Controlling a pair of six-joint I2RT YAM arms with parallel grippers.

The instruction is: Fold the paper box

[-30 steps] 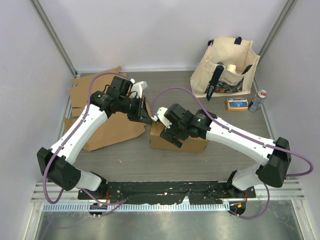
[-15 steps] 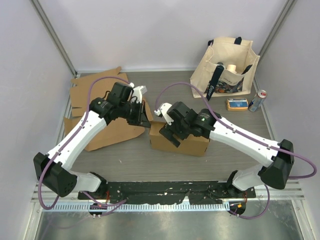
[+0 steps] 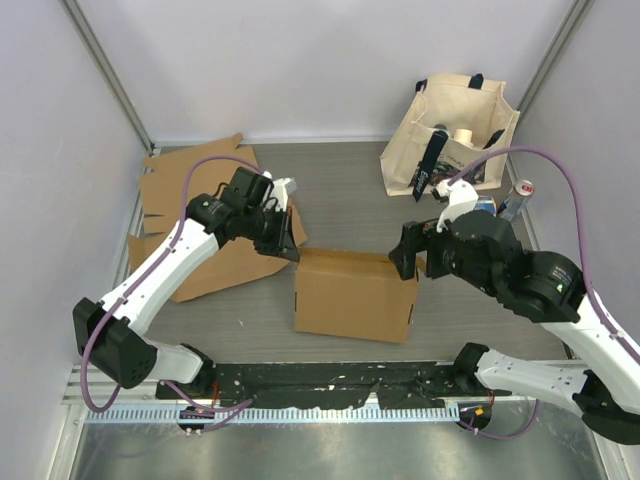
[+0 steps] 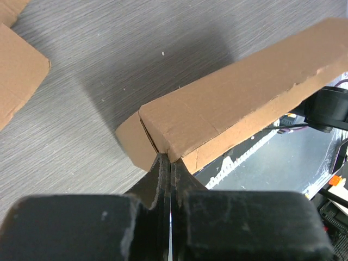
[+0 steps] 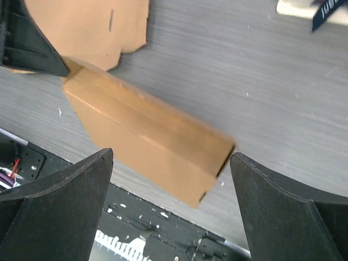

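Note:
The brown paper box [image 3: 355,295] is upright near the front middle, broad face to the front. My left gripper [image 3: 291,247] is shut at the box's far left corner. In the left wrist view its fingertips [image 4: 169,162] pinch the edge of the box [image 4: 234,103] at the corner seam. My right gripper [image 3: 405,262] is wide open and empty, raised off the table just right of the box's far right corner. In the right wrist view it [image 5: 171,155] hangs above the box [image 5: 152,138] without touching it.
Flat cardboard sheets [image 3: 190,180] lie at the back left, under the left arm. A cloth tote bag [image 3: 455,135] with items stands at the back right, and a can [image 3: 517,198] is beside it. The black arm base rail [image 3: 330,385] runs along the front edge.
My right gripper has come off the box and pulled back to the right and up, now open. The box now stands taller, broad face to the front. My left gripper stays at its corner.

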